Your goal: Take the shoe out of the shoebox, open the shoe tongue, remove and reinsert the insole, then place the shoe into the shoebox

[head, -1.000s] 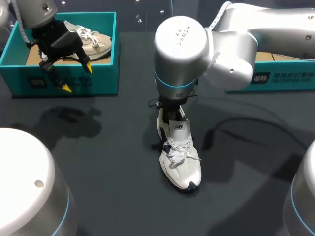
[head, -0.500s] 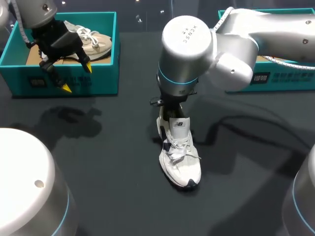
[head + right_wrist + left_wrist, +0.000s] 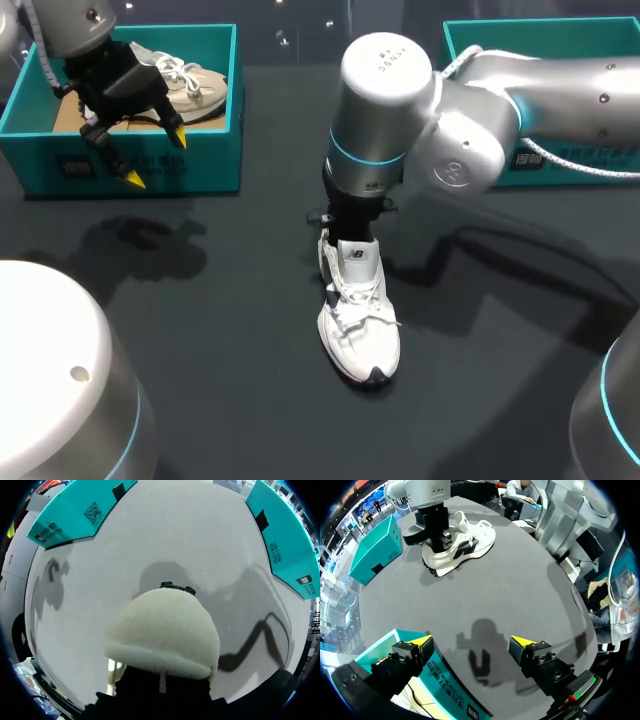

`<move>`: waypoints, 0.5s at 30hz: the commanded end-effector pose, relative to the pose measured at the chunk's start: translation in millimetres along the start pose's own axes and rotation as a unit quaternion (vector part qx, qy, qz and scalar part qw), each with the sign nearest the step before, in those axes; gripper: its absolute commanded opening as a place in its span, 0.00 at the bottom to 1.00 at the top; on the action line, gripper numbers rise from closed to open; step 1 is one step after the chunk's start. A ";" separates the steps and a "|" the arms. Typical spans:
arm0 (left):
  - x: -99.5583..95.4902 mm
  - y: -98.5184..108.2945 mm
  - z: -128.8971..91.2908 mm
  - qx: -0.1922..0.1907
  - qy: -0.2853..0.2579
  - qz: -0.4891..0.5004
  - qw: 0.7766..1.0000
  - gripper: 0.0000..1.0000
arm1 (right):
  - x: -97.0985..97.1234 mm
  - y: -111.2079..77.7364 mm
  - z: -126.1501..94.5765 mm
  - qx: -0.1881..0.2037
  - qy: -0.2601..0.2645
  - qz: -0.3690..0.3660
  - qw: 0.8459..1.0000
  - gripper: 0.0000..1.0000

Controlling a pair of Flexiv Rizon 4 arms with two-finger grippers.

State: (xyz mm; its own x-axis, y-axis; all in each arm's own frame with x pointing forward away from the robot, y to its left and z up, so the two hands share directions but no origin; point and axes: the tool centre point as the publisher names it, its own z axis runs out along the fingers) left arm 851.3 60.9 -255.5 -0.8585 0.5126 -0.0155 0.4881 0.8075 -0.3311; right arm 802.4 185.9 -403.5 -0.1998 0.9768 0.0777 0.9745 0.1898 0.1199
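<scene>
Finds the white laced sneaker [image 3: 358, 330] out on the dark worktop [image 3: 220, 330], right pincer [image 3: 350, 225] at its heel, grip impossible to tell, left pincer [image 3: 155, 158] spread wide over the teal shoebox [image 3: 215, 150] at ten o'clock; seemingly leaves tongue, insole, reboxing.

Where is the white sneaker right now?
In the head view the white sneaker stands mid-table, heel under the right arm, nearer the camera than the left shoebox and the right shoebox.

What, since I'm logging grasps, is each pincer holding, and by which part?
The left pincer is open over the shoebox, holding nothing. The right pincer is at the heel of the white shoe; whether it grips there cannot be told.
</scene>
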 end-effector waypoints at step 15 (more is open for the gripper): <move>0.0 0.3 -0.2 -0.001 0.000 0.000 1.000 1.00 | 10.4 -43.2 -11.1 -0.007 -0.045 0.041 0.998 0.00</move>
State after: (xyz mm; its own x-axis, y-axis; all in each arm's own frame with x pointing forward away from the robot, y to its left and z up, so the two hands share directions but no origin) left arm 851.3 60.8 -255.5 -0.8585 0.5126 -0.0155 0.4882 0.8075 -0.3311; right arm 759.0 182.2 -401.4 -0.1117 0.9931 0.0363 0.9906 0.1084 0.0837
